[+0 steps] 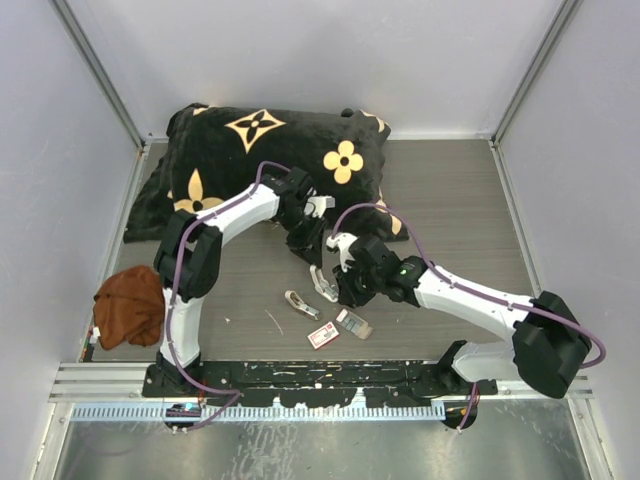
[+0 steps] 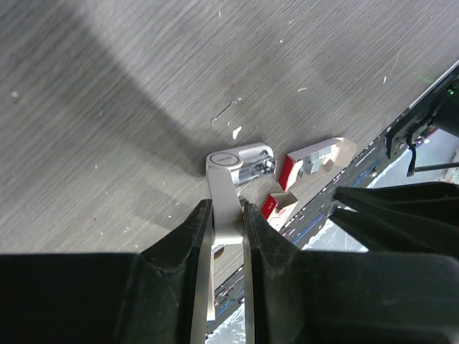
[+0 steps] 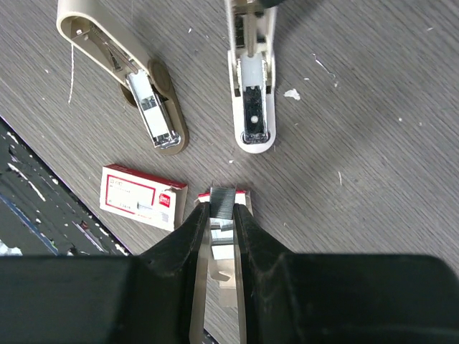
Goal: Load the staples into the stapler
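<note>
The right gripper [image 3: 222, 209] pinches the staples [image 3: 224, 196], a short strip at six o'clock of the stapler [image 3: 252, 79], whose top arm the left gripper [image 2: 226, 208] clamps. Best carry the strip toward twelve, lengthwise over the open channel, then lower it level.

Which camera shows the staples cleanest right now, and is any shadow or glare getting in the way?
Right wrist: sharp and evenly lit, the staples between the tips of the right gripper read clearly. Left wrist: a broad shadow crosses the table, and the metal of the stapler glints slightly. Top external: even light, but the staples are too small to make out.
</note>
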Tool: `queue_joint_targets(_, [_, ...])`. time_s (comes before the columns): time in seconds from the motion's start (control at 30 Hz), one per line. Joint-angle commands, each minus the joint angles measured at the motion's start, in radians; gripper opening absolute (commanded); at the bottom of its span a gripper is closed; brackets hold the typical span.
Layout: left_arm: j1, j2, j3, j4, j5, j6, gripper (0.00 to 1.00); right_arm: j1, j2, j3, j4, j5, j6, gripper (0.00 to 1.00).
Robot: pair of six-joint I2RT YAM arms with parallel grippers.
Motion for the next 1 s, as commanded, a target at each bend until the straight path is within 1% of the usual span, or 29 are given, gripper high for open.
queue_joint_targets(0.0, [-0.006, 0.078, 0.088, -0.088, 0.054, 0.047, 0.17, 0.018, 0.038, 0.065, 0.022, 0.019, -0.048, 0.21])
queue_joint_targets(0.03, [-0.006, 0.080, 0.099, -0.081, 0.059, 0.043, 0.23, 0.020, 0.053, 0.077, 0.012, 0.025, -0.053, 0.21])
queue_joint_targets(0.1, [-0.006, 0.069, 0.104, -0.059, 0.059, 0.033, 0.38, 0.021, 0.080, 0.098, -0.003, 0.028, -0.060, 0.21])
queue_joint_targets(0.23, [-0.006, 0.020, 0.100, -0.016, 0.008, 0.024, 0.54, 0.021, 0.135, 0.140, -0.025, 0.030, -0.056, 0.21])
queue_joint_targets(0.27, [-0.005, 0.005, 0.093, -0.007, -0.012, 0.021, 0.56, 0.021, 0.149, 0.152, -0.033, 0.030, -0.057, 0.21])
queue_joint_targets(0.33, [-0.002, -0.032, 0.064, 0.034, -0.041, 0.009, 0.59, 0.021, 0.174, 0.172, -0.047, 0.031, -0.056, 0.21])
queue_joint_targets(0.43, [0.005, -0.087, 0.022, 0.099, -0.080, -0.026, 0.66, 0.021, 0.209, 0.200, -0.068, 0.023, -0.057, 0.21])
queue_joint_targets(0.53, [0.031, -0.129, 0.007, 0.099, -0.152, -0.054, 0.68, 0.021, 0.251, 0.229, -0.095, 0.027, -0.042, 0.21])
queue_joint_targets(0.6, [0.074, -0.172, -0.026, 0.116, -0.190, -0.083, 0.69, 0.023, 0.275, 0.249, -0.110, 0.032, -0.030, 0.21])
queue_joint_targets(0.67, [0.121, -0.251, -0.094, 0.168, -0.203, -0.119, 0.70, 0.026, 0.287, 0.256, -0.111, 0.039, -0.016, 0.21])
queue_joint_targets(0.77, [0.184, -0.364, -0.224, 0.257, -0.224, -0.155, 0.74, 0.027, 0.300, 0.269, -0.118, 0.049, -0.002, 0.21])
queue_joint_targets(0.87, [0.208, -0.448, -0.278, 0.285, -0.299, -0.148, 0.78, 0.032, 0.325, 0.283, -0.130, 0.069, 0.009, 0.21])
queue_joint_targets(0.97, [0.211, -0.484, -0.262, 0.261, -0.375, -0.113, 0.81, 0.042, 0.337, 0.283, -0.128, 0.074, 0.019, 0.21])
